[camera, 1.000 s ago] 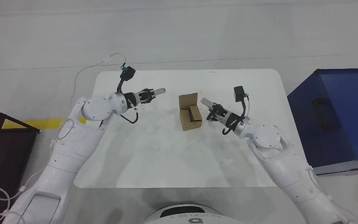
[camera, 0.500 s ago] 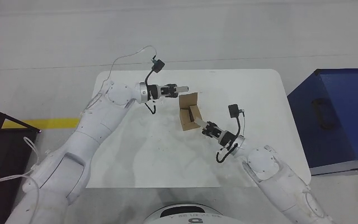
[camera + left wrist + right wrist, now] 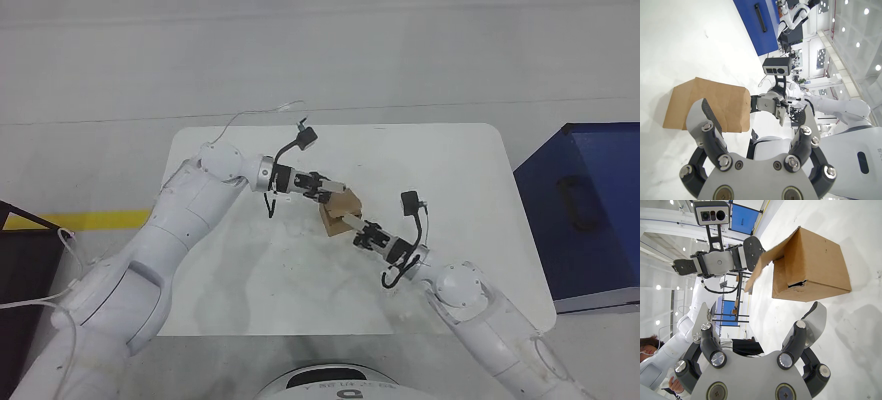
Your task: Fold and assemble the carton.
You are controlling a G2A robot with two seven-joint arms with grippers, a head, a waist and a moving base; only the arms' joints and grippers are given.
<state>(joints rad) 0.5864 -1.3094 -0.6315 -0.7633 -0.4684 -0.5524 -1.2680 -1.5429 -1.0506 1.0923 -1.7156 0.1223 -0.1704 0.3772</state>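
1. The left jaws are held wide apart at the far-left side of the carton, and nothing is clasped between them.
2. One pad of the left jaws is laid against the carton's raised flap. This flap is tilted inward from the top edge, while the other pad is kept well clear of the cardboard.
3. The right jaws are likewise spread wide, with nothing held. They are placed just beside the carton's near-right side, and whether a fingertip touches the cardboard cannot be told.
4. The carton is set on the white surface, near its middle, between the two arms.
5. In the right wrist view, two smaller flaps are seen folded inward over the opening under the raised flap. A ragged tear is seen along one corner edge.
6. A blue cabinet is stood just beyond the surface's right edge, well apart from the carton.
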